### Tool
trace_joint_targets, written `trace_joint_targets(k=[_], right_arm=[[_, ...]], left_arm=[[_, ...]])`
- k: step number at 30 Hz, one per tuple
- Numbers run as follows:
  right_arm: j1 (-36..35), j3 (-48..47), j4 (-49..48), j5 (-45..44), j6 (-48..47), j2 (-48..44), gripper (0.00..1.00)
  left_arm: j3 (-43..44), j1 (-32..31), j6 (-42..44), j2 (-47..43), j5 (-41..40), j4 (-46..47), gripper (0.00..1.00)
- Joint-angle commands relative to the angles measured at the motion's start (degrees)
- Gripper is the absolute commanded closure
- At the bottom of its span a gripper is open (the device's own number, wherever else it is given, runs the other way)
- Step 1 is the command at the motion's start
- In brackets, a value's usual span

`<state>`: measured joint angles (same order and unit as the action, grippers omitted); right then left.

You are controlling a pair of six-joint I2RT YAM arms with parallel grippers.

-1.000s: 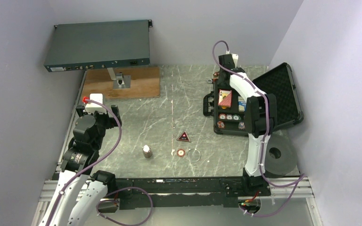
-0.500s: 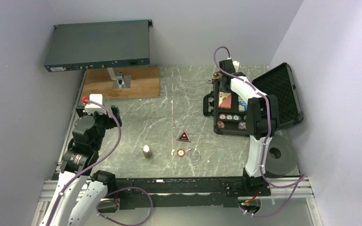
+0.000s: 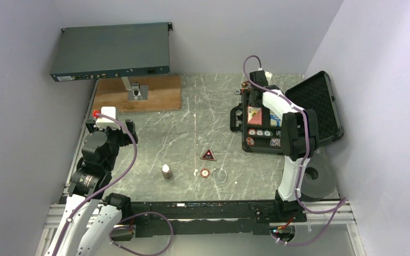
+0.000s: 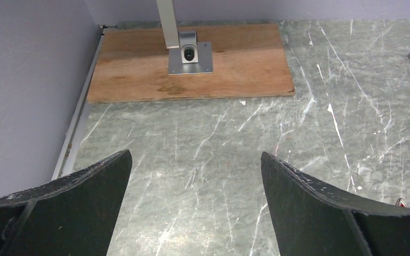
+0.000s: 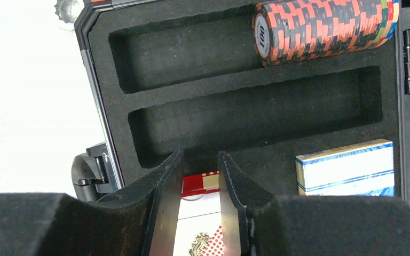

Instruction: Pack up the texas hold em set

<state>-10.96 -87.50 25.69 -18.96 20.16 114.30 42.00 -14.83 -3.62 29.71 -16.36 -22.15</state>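
Carrying everything is the grey marbled bench (image 3: 192, 117). Grey-blue rack box (image 3: 109, 50) is sitting raised over the far left corner on a metal stand (image 3: 133, 92), which is standing on a wooden board (image 3: 160, 96). Black briefcase (image 3: 323, 101) is lying open at the far right, lid leaning back toward the right wall. Grey tape roll (image 3: 317, 178) is lying just in front of it. Right arm (image 3: 293, 133) is reaching across the case, hiding part of the foam tray from above. Right gripper (image 5: 200, 154) is hanging part shut over a red card deck (image 5: 203, 218) lying in the tray. Blue card deck (image 5: 347, 168) is lying in the pocket beside it, and a row of orange-black chips (image 5: 325, 29) is filling one end of a slot. Left gripper (image 4: 195, 160) is hanging released, fingers spread wide, over bare bench on the left, well apart from the set. Wrench (image 3: 240, 89) is lying at the case's far left corner. Lying out mid-bench, apart from the case: metal weight (image 3: 166, 171), red-black triangle piece (image 3: 208, 155), clear ring (image 3: 220, 176), single chip (image 3: 205, 173).
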Motion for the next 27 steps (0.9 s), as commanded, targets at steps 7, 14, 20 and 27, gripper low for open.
trace_joint_targets(k=[7,14,20,27], right_arm=[[-1.29,2.68,1.73,1.65,0.21,-3.74,0.66],[-1.43,1.52,2.01,-0.13,-1.88,-6.67,0.44],[-1.43,0.34,2.52,-0.34,-2.13,-8.36,0.46],[-1.43,1.05,1.63,0.24,-2.06,-9.8,0.59]], left_arm=[[0.05,-0.2,0.72,-0.62,0.68,1.3,0.03],[0.09,-0.2,0.72,-0.61,0.95,1.37,0.03],[0.05,-0.2,0.8,-0.55,0.89,1.35,0.03],[0.09,-0.2,0.8,-0.58,0.99,1.25,0.03]])
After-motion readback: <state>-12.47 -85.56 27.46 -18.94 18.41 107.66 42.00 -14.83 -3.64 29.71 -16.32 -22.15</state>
